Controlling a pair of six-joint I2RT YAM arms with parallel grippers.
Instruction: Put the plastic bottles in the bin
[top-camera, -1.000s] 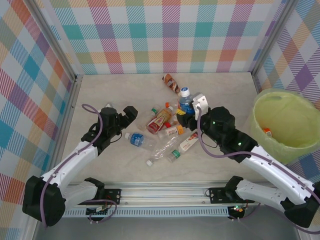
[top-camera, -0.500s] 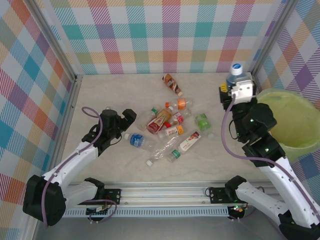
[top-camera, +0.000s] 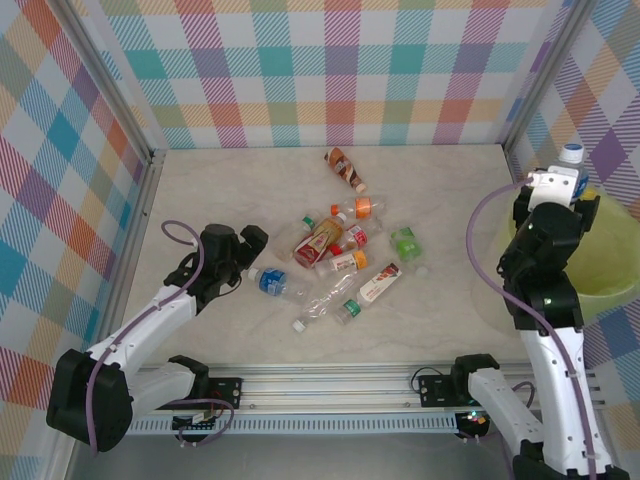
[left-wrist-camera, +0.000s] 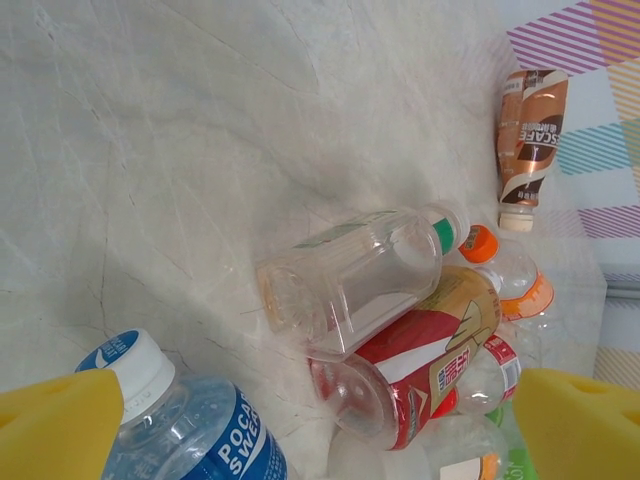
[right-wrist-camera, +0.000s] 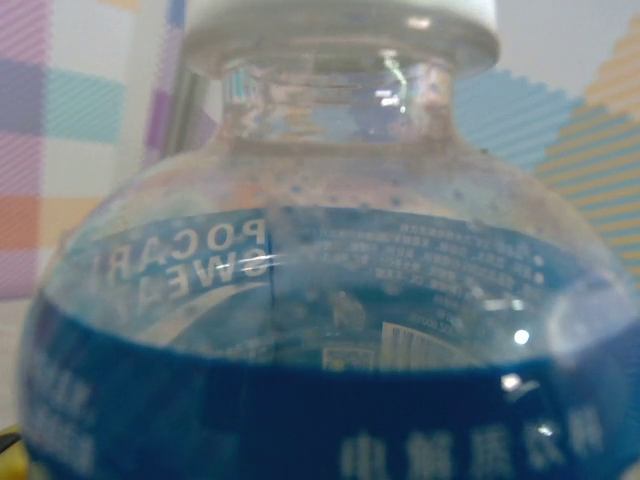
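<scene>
Deposit step: blue-labelled bottle (top-camera: 573, 172) is held clamped in right end effector (top-camera: 556, 192), bin (top-camera: 612, 262) just below. Release is needed next. Left end effector (top-camera: 250, 241) is spread open, loose bottles (top-camera: 330, 245) just ahead.

Bottle pile (top-camera: 340, 255) blocks the centre of the table (top-camera: 210, 190). Bare marble lies open at the pile's 6 and 3 o'clock. At 12, a lone brown bottle (top-camera: 343, 167). At 9, the left gripper (top-camera: 255, 238), jaws spread. The bin (top-camera: 608, 285) fills the 3 o'clock edge. The right gripper (top-camera: 568, 190), clamping a blue-label bottle (top-camera: 574, 170), sits over its 10 o'clock rim.
</scene>
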